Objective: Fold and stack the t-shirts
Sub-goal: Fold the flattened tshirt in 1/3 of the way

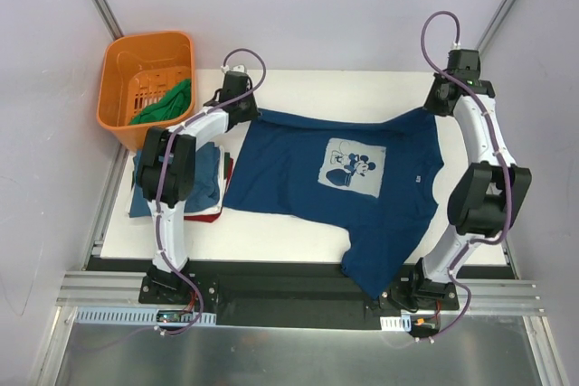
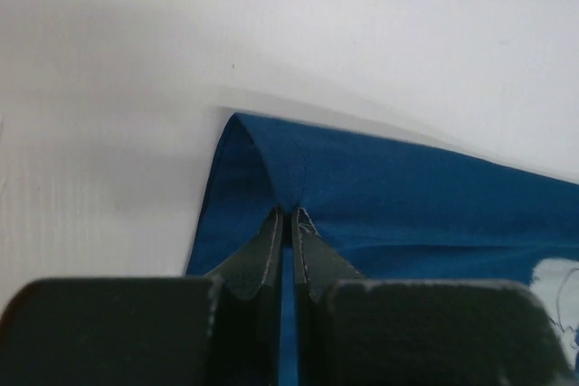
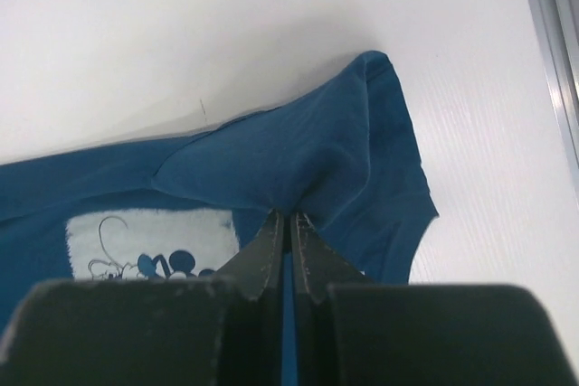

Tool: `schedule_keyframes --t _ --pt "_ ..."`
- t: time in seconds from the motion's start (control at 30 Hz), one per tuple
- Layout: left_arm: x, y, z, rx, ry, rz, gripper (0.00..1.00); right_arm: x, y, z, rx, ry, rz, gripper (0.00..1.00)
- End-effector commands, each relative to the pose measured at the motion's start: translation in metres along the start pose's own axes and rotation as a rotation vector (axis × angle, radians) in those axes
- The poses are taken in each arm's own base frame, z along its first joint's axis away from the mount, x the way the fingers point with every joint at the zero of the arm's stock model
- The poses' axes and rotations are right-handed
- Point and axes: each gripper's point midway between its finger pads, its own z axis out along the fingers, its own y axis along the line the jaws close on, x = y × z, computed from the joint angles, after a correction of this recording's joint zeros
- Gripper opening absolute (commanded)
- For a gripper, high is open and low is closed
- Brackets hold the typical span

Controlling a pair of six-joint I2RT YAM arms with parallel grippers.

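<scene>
- Top external: we see a dark blue cloth t-shirt with a pale chest print spread on the white table, one end draped past the near edge.
- Left wrist: the left gripper is clamped on the shirt's edge.
- Right wrist: the right gripper pinches bunched cloth, jaws together.

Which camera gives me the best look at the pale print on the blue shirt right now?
The top external view: the whole print shows on the spread blue shirt. The right wrist view catches only part of it, cut off by the right hand. The left wrist view shows just a sliver at its edge.
</scene>
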Motion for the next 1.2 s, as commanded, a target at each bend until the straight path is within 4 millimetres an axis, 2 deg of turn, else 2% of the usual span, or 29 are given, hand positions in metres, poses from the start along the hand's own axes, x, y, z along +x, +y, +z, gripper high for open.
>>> schedule_keyframes --t 0.0,0.03,0.07,0.1,0.13,0.17,0.2,0.23,0.3,0.43,0.53,0.57,0.63,0.67,0.73,0.77,0.8,0.83,0.87,0.9,0.93,0.97,1.0,1.03,1.07,1.17 --pt "-0.042 -0.014 -0.043 0.057 -0.135 0.007 0.0 0.024 -0.01 -0.046 0.008 0.043 0.048 0.01" --pt "-0.046 -0.015 -0.05 0.061 -0.146 0.004 0.0 0.029 -0.01 -0.049 0.005 0.052 0.05 0.01" --pt "-0.039 -0.011 -0.051 0.053 -0.134 0.004 0.0 0.033 -0.011 -0.053 0.008 0.059 0.052 0.01" --pt "-0.037 -0.01 -0.054 0.05 -0.135 0.005 0.0 0.043 -0.014 -0.058 0.013 0.07 0.055 0.01" --pt "-0.04 -0.01 -0.06 0.049 -0.146 0.003 0.0 0.047 -0.016 -0.062 0.021 0.071 0.06 0.01" --pt "-0.033 -0.006 -0.061 0.039 -0.136 0.004 0.0 0.053 -0.018 -0.065 0.025 0.076 0.058 0.01" --pt "-0.032 -0.003 -0.063 0.028 -0.139 0.003 0.0 0.055 -0.02 -0.075 0.025 0.064 0.06 0.01" --pt "-0.032 -0.002 -0.068 0.024 -0.145 0.001 0.0 0.065 -0.022 -0.076 0.034 0.082 0.085 0.01" --pt "-0.023 0.004 -0.069 0.011 -0.131 0.002 0.0 0.072 -0.024 -0.088 0.039 0.084 0.097 0.03" --pt "-0.015 0.009 -0.076 0.004 -0.121 -0.017 0.0 0.1 -0.035 -0.103 0.095 0.136 0.13 0.04" --pt "-0.009 0.014 -0.081 -0.009 -0.116 -0.024 0.0 0.128 -0.048 -0.111 0.166 0.199 0.146 0.05" --pt "-0.004 0.017 -0.082 -0.015 -0.107 -0.025 0.0 0.144 -0.05 -0.111 0.183 0.236 0.155 0.05" --pt "-0.003 0.016 -0.086 -0.01 -0.108 -0.023 0.0 0.162 -0.049 -0.117 0.186 0.262 0.155 0.07" --pt "0.002 0.018 -0.086 -0.012 -0.097 -0.019 0.0 0.181 -0.05 -0.115 0.193 0.306 0.159 0.08" --pt "0.007 0.02 -0.09 -0.015 -0.086 -0.017 0.0 0.199 -0.045 -0.119 0.175 0.334 0.148 0.11" --pt "0.009 0.021 -0.091 -0.018 -0.081 -0.019 0.04 0.217 -0.048 -0.121 0.188 0.369 0.144 0.13" --pt "0.009 0.021 -0.094 -0.018 -0.081 -0.019 0.12 0.223 -0.048 -0.123 0.197 0.378 0.135 0.15" --pt "0.013 0.023 -0.097 -0.027 -0.066 -0.019 0.15 0.229 -0.05 -0.125 0.209 0.389 0.135 0.19" --pt "0.013 0.023 -0.099 -0.025 -0.069 -0.016 0.17 0.233 -0.053 -0.132 0.219 0.391 0.138 0.26" --pt "0.009 0.021 -0.105 -0.015 -0.08 -0.007 0.23 0.231 -0.056 -0.135 0.231 0.379 0.136 0.39" --pt "0.007 0.019 -0.108 -0.006 -0.085 0.003 0.45 0.228 -0.057 -0.139 0.228 0.366 0.134 0.9" --pt "0.005 0.016 -0.112 0.006 -0.087 0.01 0.58 0.224 -0.056 -0.144 0.217 0.341 0.132 0.96" --pt "-0.001 0.012 -0.119 0.015 -0.104 0.011 0.69 0.215 -0.053 -0.148 0.195 0.312 0.129 0.96" --pt "-0.005 0.009 -0.123 0.026 -0.112 0.01 0.87 0.209 -0.051 -0.15 0.181 0.291 0.131 0.96" --pt "-0.007 0.006 -0.127 0.04 -0.116 0.01 0.98 0.202 -0.048 -0.151 0.164 0.263 0.134 0.96" --pt "-0.008 -0.012 -0.136 0.121 -0.106 0.006 0.99 0.182 -0.032 -0.15 0.076 0.223 0.121 0.96"
